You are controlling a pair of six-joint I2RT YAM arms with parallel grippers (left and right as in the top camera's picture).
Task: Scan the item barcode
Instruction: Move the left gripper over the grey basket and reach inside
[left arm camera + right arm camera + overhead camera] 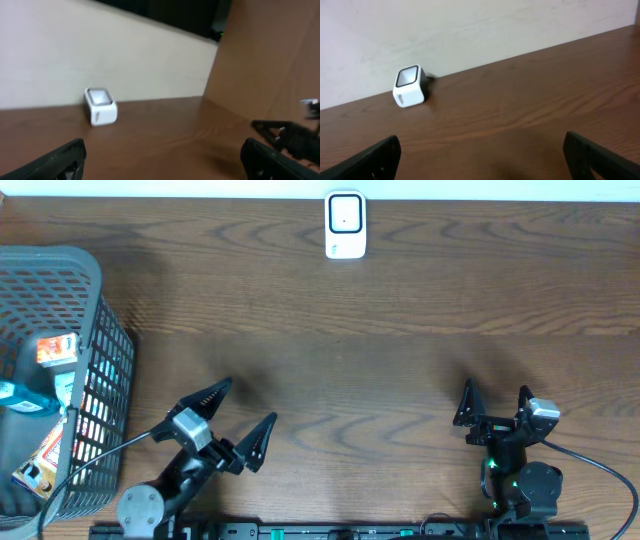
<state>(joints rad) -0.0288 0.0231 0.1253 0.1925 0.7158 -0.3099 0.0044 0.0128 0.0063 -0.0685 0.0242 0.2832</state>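
**Fingers (pixel 207 394) fully spread on both arms, nothing held: scan not begun**

1. Item location. I see several small packaged goods inside the grey mesh basket (pixel 100 310) at the left edge of the table (pixel 350 360). An orange-and-white box (pixel 57 348) lies toward the far side, a blue packet (pixel 25 402) is nearer, and a printed pack (pixel 35 468) is nearest the front. I cannot tell which one is the item to scan, and no barcode is legible from overhead.

2. Scanner. The white barcode scanner (pixel 345 225) stands at the far edge of the table, near the centre, with its window on the upper face. It is well apart from the basket and from both grippers. Both wrist views show it with bare wood in front of it.

3. Grippers. The left gripper (pixel 250 401) sits near the front edge, just to the right of the basket, with its jaws wide apart and empty. The right gripper (pixel 496 388) sits at the front right, equally wide and empty.

4. Progress. I judge the task to be at its very start, since no item has been lifted or presented to the scanner. All of the work is left:
   - Reach into the basket, most likely with the left arm, which is nearest.
   - Close on one pack and carry it across to the scanner.
   - Turn its barcode face toward the window.
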